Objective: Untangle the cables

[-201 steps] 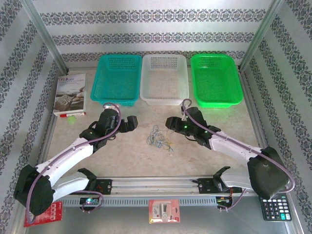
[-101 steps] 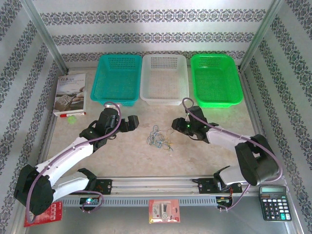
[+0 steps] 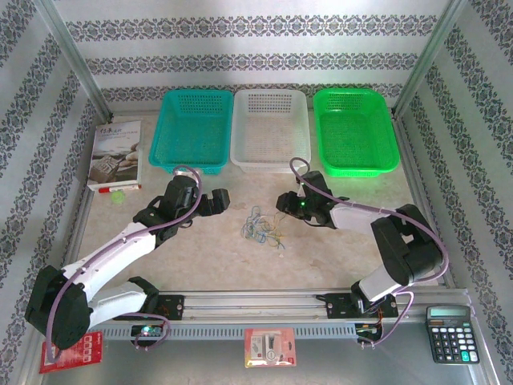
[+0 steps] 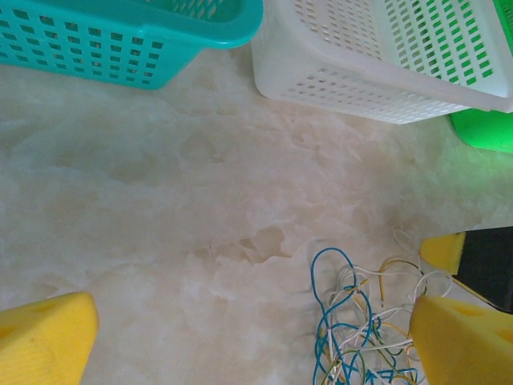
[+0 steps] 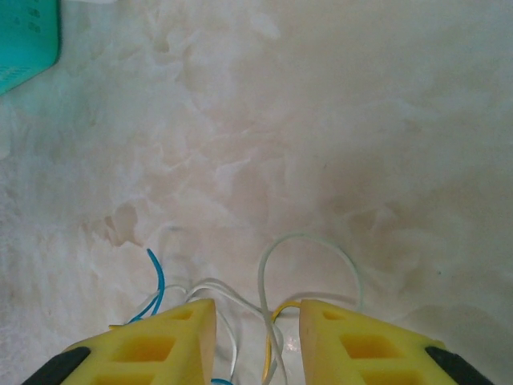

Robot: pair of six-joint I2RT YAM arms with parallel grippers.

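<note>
Cables point(image 3: 260, 227) are lying limp, featherlight on the desk point(image 3: 208, 249); right end effector point(image 5: 256, 337), at their two o'clock, is straddling strands, narrowly parted; left end effector point(image 3: 215, 200) is hanging spread wide; pinching one free loop looks best

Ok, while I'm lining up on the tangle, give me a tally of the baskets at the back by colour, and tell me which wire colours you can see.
teal basket: 1
white basket: 1
green basket: 1
Total: 3 baskets.
cables: 1 tangle with 3 colours showing: blue, whitish and yellow. The number of strands per colour cannot be told.
</note>
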